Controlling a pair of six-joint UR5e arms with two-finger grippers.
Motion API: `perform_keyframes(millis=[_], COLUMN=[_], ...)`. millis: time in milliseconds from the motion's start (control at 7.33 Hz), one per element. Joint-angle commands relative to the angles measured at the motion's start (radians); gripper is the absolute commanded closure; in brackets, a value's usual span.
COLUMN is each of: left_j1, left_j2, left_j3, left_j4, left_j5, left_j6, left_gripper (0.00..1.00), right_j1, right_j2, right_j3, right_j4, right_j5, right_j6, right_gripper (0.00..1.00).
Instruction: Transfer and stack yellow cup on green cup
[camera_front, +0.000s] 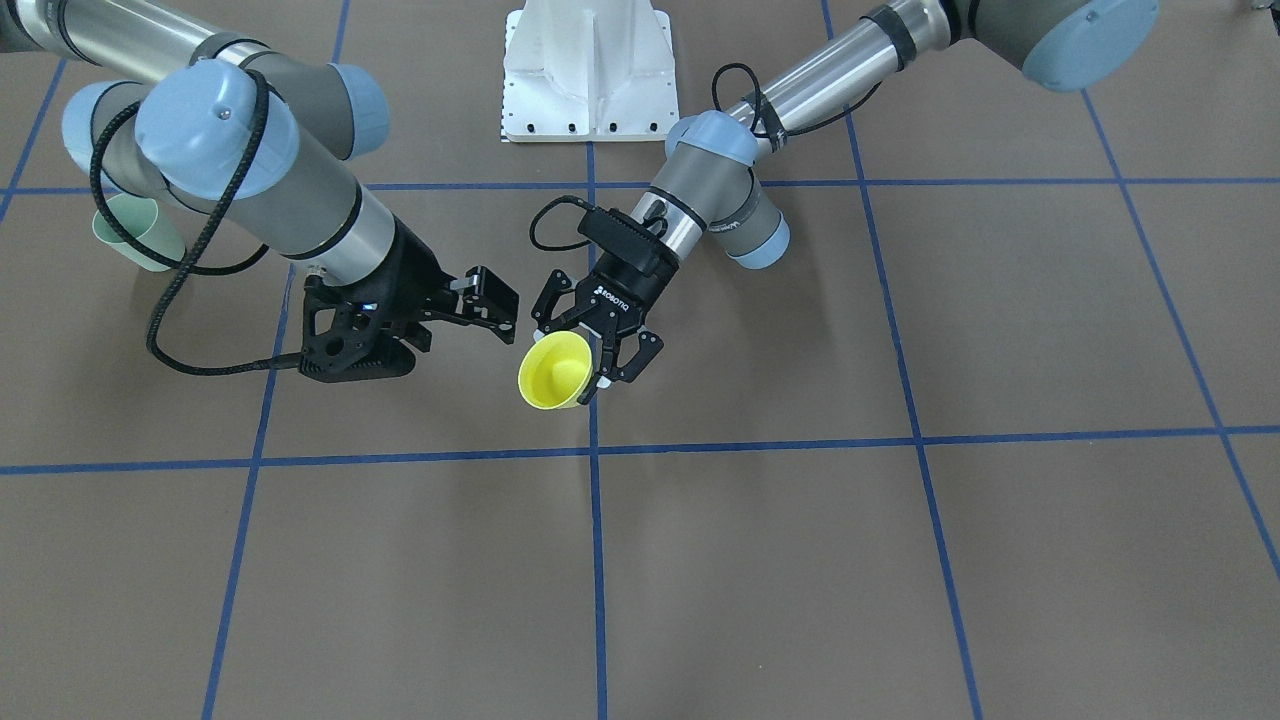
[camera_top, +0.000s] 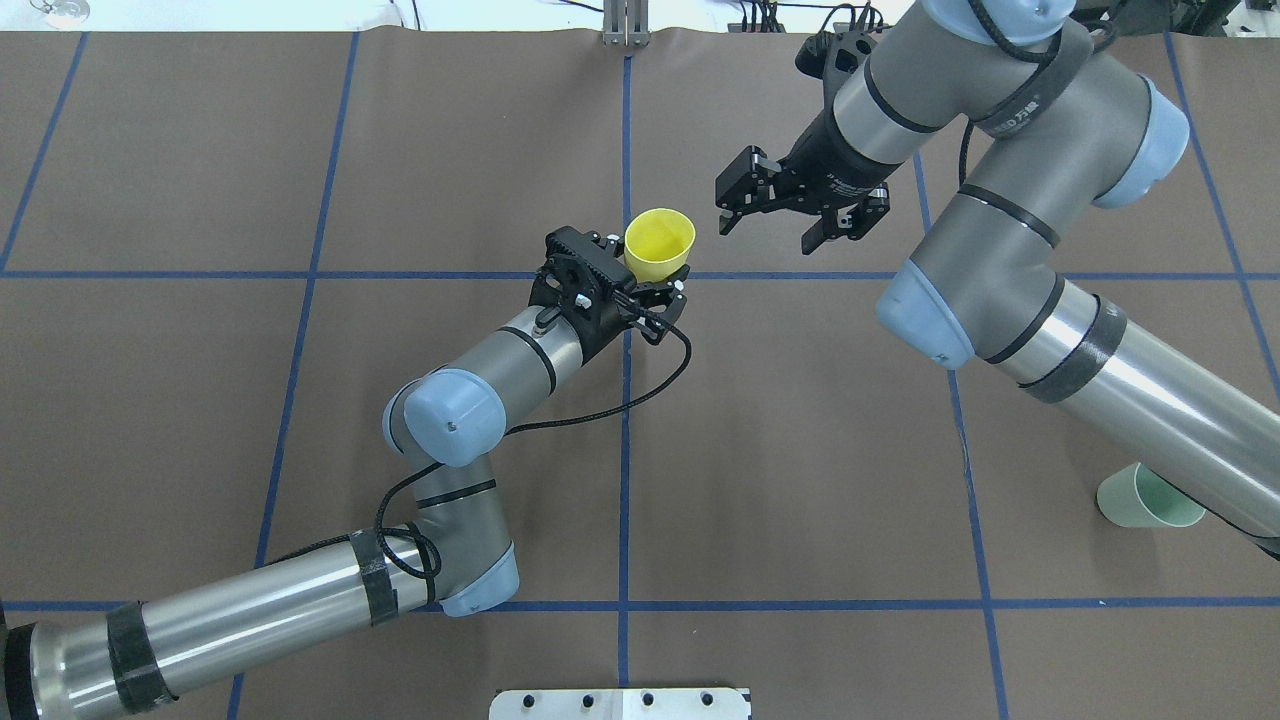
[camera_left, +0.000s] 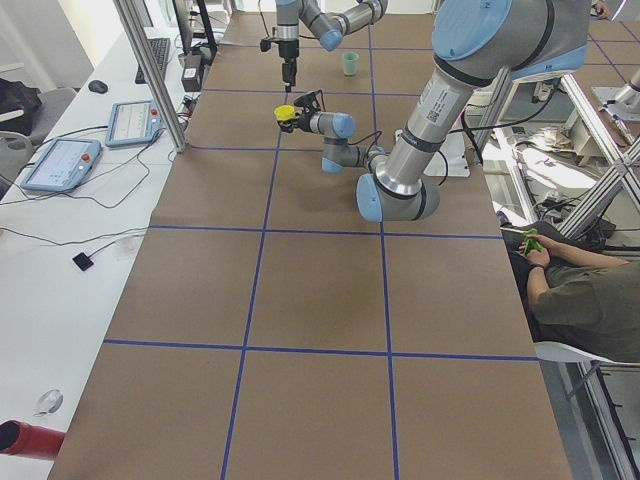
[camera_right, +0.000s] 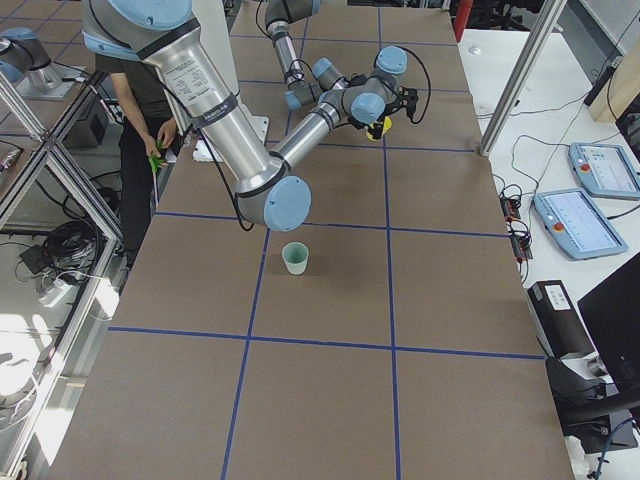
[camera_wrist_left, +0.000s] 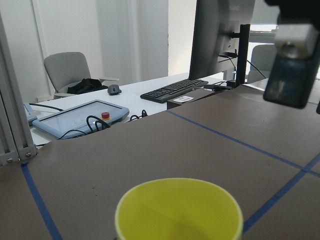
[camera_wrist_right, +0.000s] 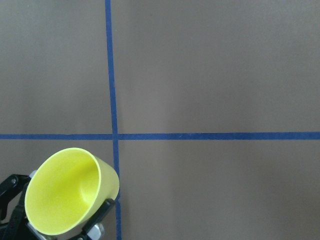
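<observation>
Yellow cup (camera_top: 660, 245) is held off the desk (camera_top: 800, 450) by the left claw (camera_top: 640, 275), well apart from the green cup (camera_top: 1150, 497) and out over the desk's middle. The claw's two fingers are closed on the cup's lower wall. This leaves the rim and upper body free, most likely so that the other arm can take it.

The cup is tipped and its mouth turns toward the right claw (camera_top: 775, 215), which hangs just on the green cup's side of it. That claw is spread wide with nothing in it, and a clear gap separates it from the rim. The green cup stands upright on the desk, mouth up, beside the right arm's forearm. It is out of the left arm's easy reach, which would explain a hand-over before stacking.

The overhead view gives the layout: both claws, the gap between them, and how far off the green cup stands. It hides the cup's tilt, which the front view makes plain by looking straight into the yellow mouth. The right wrist view, looking down, shows the cup low in its frame with dark fingers on either side. This suggests the right claw is above it and not yet lined up. The left wrist view shows part of the yellow cup, with the desk and room beyond. The side views are too small to judge the cup's height above the desk, though it seems well clear.
</observation>
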Motion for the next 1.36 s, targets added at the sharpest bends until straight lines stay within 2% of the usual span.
perform_keyframes(millis=[0, 273, 545, 818, 955, 1227], left_j1=[0.004, 0.009, 0.012, 0.015, 0.016, 0.016], left_j2=[0.002, 0.004, 0.004, 0.004, 0.005, 0.005], left_j3=[0.003, 0.002, 0.000, 0.000, 0.002, 0.005], left_j4=[-0.037, -0.049, -0.049, -0.048, -0.048, -0.045], left_j5=[0.019, 0.030, 0.030, 0.030, 0.034, 0.035], left_j6=[0.000, 0.000, 0.000, 0.000, 0.002, 0.003], left_gripper=[0.42, 0.42, 0.42, 0.42, 0.42, 0.43], right_j1=[-0.007, -0.007, -0.018, -0.027, -0.031, -0.032], right_j2=[0.049, 0.067, 0.066, 0.063, 0.064, 0.061], right_j3=[-0.056, -0.113, -0.179, -0.179, -0.177, -0.168], right_j4=[0.001, 0.039, 0.186, 0.190, 0.189, 0.187], right_j5=[-0.004, -0.006, -0.014, -0.015, -0.015, -0.014], right_j6=[0.034, 0.052, 0.136, 0.141, 0.143, 0.133], right_gripper=[0.05, 0.16, 0.21, 0.25, 0.32, 0.37])
